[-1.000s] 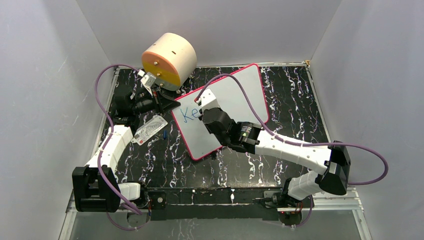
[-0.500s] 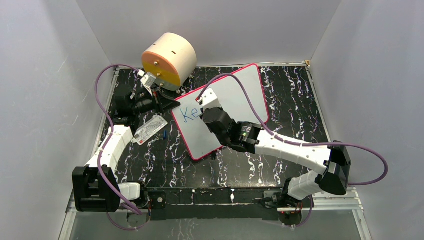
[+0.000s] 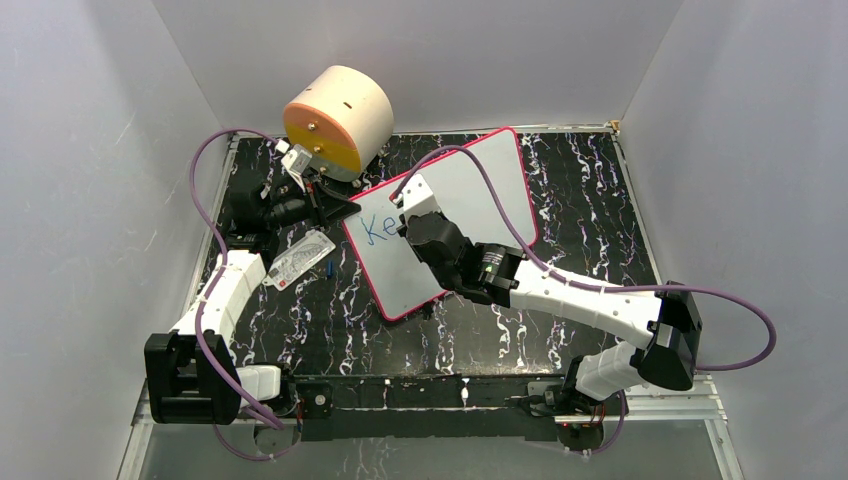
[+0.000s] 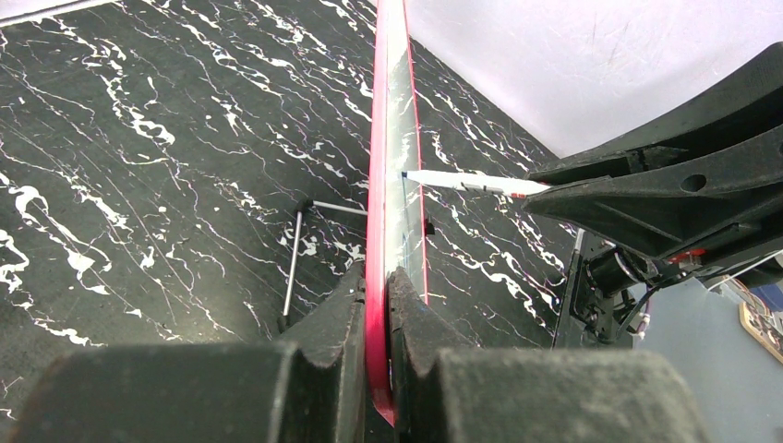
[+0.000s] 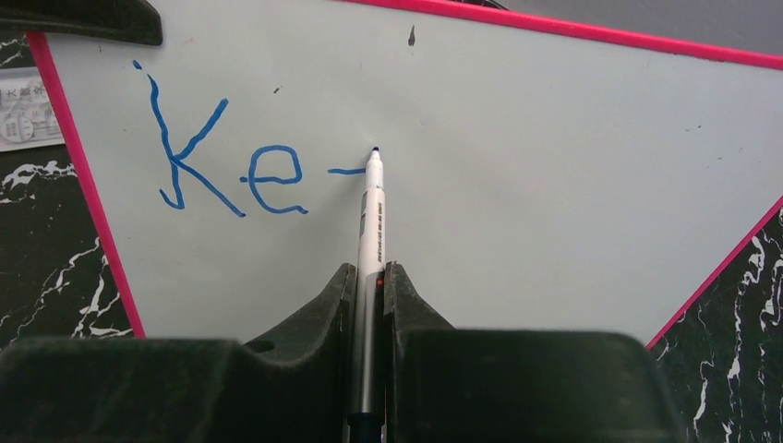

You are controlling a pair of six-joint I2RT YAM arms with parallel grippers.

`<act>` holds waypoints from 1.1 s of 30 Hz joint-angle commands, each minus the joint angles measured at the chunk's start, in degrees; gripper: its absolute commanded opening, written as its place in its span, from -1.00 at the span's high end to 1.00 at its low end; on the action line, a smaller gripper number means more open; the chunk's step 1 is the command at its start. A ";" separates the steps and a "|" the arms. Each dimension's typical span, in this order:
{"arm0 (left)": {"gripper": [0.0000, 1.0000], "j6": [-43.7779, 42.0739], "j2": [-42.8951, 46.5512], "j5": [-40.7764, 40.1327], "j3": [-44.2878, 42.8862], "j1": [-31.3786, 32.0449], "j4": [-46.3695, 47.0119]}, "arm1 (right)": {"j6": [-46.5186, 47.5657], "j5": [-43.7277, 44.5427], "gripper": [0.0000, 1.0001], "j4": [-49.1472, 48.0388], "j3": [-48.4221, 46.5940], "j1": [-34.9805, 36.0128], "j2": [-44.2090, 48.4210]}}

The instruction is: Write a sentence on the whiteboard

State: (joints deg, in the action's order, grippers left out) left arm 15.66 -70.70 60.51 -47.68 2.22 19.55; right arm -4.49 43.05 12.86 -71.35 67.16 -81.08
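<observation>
You're pinching whiteboard (image 5: pixel 554 138) edge in left gripper (image 4: pixel 377 277); right gripper (image 5: pixel 369 277) clenching marker (image 5: pixel 372 208), tip drawing third letter of sentence (image 5: pixel 231 175); next you're needing steady curl, light pressure.

left arm (image 3: pixel 225 290): white links, elbow bent, reaching forward. left gripper (image 4: pixel 377 277): black jaws pinched tight on the edge of the pink-red-bordered white board (image 4: pixel 375 138). right arm (image 3: pixel 590 295): stretched diagonally forward-left, wrist pitched down. right gripper (image 5: pixel 369 269): clamped on a slim white marker pen (image 5: pixel 372 212), tip out ahead of the fingers
</observation>
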 commanded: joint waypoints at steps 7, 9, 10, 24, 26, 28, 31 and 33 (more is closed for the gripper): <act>1.00 -5.11 0.58 3.43 1.46 1.39 -1.14 | 1.11 -4.24 1.00 -4.33 -0.37 -0.75 0.75; 1.00 -5.11 0.59 3.47 1.47 1.39 -1.11 | 1.00 -4.59 1.00 -3.66 -0.37 -0.64 0.74; 1.00 -5.10 0.57 3.45 1.45 1.39 -1.12 | 0.91 -4.85 1.00 -3.45 -0.37 -0.68 0.75; 1.00 -5.11 0.57 3.51 1.45 1.39 -1.14 | -0.10 -7.80 1.00 0.36 -0.32 -0.65 1.04; 1.00 -5.11 0.56 3.45 1.45 1.40 -1.09 | -0.43 -7.87 1.00 1.21 -0.36 -0.63 1.01; 1.00 -5.11 0.56 3.39 1.45 1.39 -1.09 | -0.71 -8.24 1.00 1.94 -0.25 -0.63 1.18; 1.00 -5.12 0.47 3.38 1.45 1.39 -1.09 | -1.15 -8.31 1.00 2.88 -0.04 -0.67 1.40; 1.00 -5.14 0.47 3.39 1.45 1.39 -1.09 | -1.22 -8.33 1.00 3.45 0.20 -0.67 1.49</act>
State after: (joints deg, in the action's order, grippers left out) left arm 15.66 -70.72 60.40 -47.62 2.22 19.55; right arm -4.49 36.10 14.24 -71.35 66.76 -80.55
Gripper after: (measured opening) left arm 0.054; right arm 0.198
